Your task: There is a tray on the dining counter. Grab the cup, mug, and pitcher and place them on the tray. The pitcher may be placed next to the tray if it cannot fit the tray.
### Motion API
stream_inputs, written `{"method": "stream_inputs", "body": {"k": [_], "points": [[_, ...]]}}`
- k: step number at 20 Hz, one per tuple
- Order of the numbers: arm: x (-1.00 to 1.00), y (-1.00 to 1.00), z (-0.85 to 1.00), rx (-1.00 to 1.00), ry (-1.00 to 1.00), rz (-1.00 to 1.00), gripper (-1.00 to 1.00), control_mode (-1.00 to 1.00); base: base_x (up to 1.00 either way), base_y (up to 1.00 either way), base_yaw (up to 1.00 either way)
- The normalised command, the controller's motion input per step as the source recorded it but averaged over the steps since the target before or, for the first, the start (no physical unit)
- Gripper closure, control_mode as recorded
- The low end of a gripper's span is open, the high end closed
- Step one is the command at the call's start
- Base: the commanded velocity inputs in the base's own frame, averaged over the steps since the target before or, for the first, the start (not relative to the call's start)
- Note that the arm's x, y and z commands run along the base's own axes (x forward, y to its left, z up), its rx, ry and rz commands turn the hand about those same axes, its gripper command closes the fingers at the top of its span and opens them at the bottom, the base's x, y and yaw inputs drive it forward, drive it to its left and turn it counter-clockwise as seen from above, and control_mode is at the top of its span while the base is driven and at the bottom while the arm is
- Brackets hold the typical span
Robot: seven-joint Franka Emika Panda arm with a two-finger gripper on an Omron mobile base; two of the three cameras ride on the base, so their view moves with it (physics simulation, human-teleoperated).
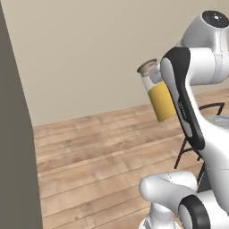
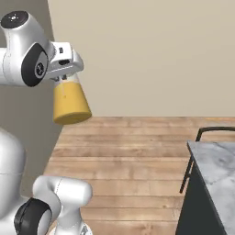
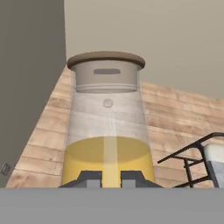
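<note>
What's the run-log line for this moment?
gripper: shut on pitcher | pitcher: held in the air above wood floor, tilted | dining counter: corner at right | tray: unseen

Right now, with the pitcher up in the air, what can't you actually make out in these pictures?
- How the gripper fingers meet the pitcher: right base view, the white hand covers the pitcher's top.
- Pitcher's right side: left base view, the arm's dark link stands in front of it.
- Dining counter: right base view, cut off by the right and bottom edges.
- Black chair: hand view, cut off by the right edge.
</note>
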Motion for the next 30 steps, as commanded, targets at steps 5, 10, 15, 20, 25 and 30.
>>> {"method": "stream_inputs", "body": {"k": [5, 10, 15, 20, 25, 30], "points": [[0.0, 0.0, 0.0, 0.0, 0.0, 0.0, 1.0, 1.0, 1.0, 0.45, -0.31], [0.0, 0.0, 0.0, 0.0, 0.0, 0.0, 1.0, 1.0, 0.98, 0.18, -0.39], [0.0, 0.0, 0.0, 0.0, 0.0, 0.0, 1.0, 1.0, 1.0, 0.01, -0.39], [0.0, 0.0, 0.0, 0.0, 0.0, 0.0, 1.0, 1.0, 1.0, 0.0, -0.48], [0.0, 0.0, 0.0, 0.0, 0.0, 0.0, 1.0, 1.0, 0.76, 0.0, -0.64], [0.0, 0.0, 0.0, 0.0, 0.0, 0.0, 1.0, 1.0, 0.53, 0.0, -0.72]]}}
